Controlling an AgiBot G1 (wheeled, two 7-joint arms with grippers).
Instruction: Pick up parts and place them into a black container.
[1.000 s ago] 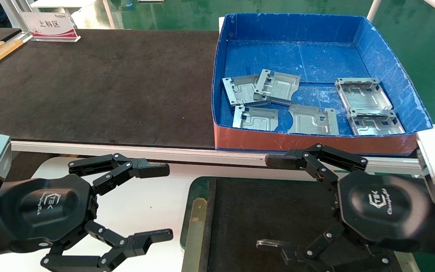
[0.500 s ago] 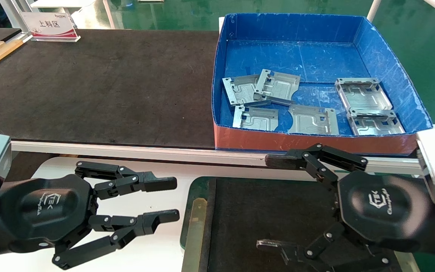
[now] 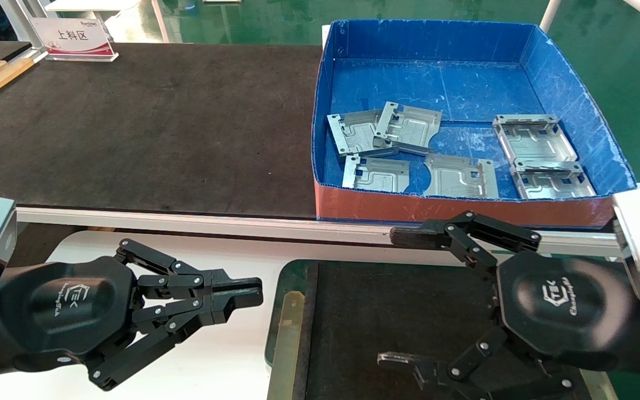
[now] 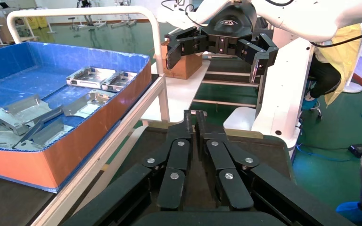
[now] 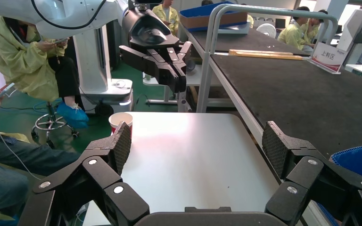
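Observation:
Several shiny metal parts (image 3: 406, 129) lie in the blue box (image 3: 575, 105) with the red front at the back right; they also show in the left wrist view (image 4: 26, 112). The black container (image 3: 386, 316), empty, with green rim and brass side strip, sits near me at the front. My left gripper (image 3: 253, 293) is shut and empty over the white table, just left of the container. My right gripper (image 3: 395, 297) is open and empty above the container's right part. In the right wrist view its pads (image 5: 277, 149) stand wide apart.
A long black-surfaced table (image 3: 148, 128) runs behind the white rail, with a sign stand (image 3: 75, 38) at its far left. A white side table (image 5: 193, 155) lies under my left gripper. A paper cup (image 5: 121, 120) stands by its edge. People sit nearby.
My left gripper has closed from wide open to shut, empty, in place. The right arm and the parts have not moved.

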